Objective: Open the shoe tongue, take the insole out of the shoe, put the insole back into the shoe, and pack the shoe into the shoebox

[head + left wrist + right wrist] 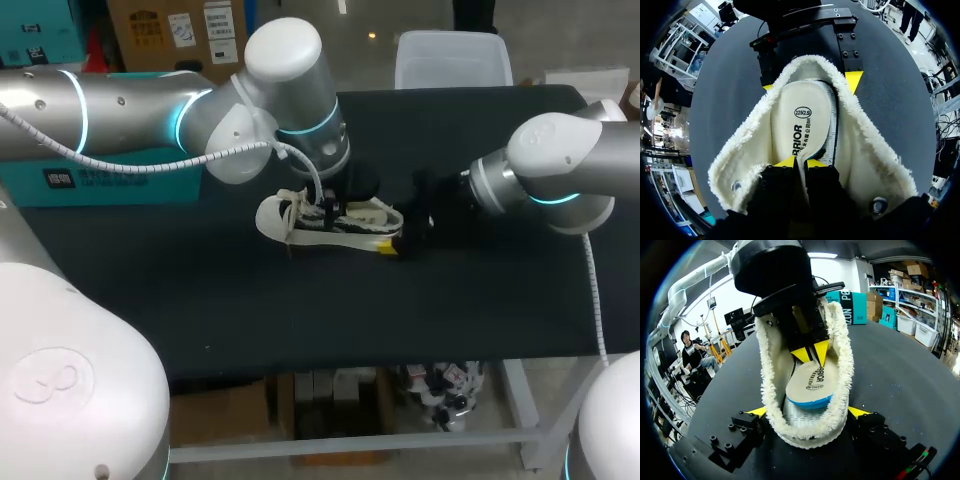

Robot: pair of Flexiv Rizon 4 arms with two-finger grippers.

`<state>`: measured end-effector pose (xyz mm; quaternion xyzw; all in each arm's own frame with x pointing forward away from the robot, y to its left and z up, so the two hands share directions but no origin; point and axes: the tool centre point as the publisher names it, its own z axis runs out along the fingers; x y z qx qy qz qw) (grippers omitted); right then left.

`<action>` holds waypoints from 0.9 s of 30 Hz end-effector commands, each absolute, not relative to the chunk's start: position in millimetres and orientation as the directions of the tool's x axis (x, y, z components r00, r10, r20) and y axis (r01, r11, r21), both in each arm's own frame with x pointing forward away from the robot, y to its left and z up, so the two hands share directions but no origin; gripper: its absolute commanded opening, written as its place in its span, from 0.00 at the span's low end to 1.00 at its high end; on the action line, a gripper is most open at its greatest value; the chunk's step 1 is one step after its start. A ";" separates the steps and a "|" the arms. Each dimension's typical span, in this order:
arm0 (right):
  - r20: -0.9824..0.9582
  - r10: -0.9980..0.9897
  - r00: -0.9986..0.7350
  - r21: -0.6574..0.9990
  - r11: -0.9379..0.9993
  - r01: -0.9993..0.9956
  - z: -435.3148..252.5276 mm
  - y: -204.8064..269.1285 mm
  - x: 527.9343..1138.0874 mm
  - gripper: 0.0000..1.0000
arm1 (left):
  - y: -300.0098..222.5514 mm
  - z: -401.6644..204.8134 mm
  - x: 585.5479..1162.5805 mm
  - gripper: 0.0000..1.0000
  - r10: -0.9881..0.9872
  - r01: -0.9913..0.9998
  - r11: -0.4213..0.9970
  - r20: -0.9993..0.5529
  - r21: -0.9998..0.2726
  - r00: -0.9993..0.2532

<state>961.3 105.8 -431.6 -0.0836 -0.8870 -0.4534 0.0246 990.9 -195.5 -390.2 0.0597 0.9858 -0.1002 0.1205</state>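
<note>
A white shoe point(330, 222) with black trim and a fleecy lining lies on its sole mid-table, toe to the left. My left gripper point(801, 162) reaches down into the shoe's mouth and is shut on the raised edge of the cream insole point(800, 120). From the right wrist view the insole point(810, 382) is tilted up at the heel, showing a blue underside, with the left gripper point(811, 354) pinching it from above. My right gripper point(807, 412) straddles the shoe's heel point(807, 427), one fingertip pressed against each side. In the head view the right gripper point(405, 235) sits at the heel end.
A teal box point(110, 180) stands at the table's back left, behind my left arm. The black tabletop point(300, 310) stretches bare toward the front edge.
</note>
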 end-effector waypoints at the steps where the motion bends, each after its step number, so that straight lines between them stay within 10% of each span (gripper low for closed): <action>1: 0.124 0.113 -0.986 0.803 0.572 0.167 -441.3 114.8 954.2 0.00 | -223.9 -386.8 1008.7 0.00 0.086 0.135 0.970 -0.235 -0.203 -0.968; 27: 0.124 0.113 -0.986 0.803 0.572 0.167 -441.3 114.8 954.2 0.00 | -216.9 -338.1 997.6 0.00 0.160 0.188 0.925 -0.109 -0.330 -0.981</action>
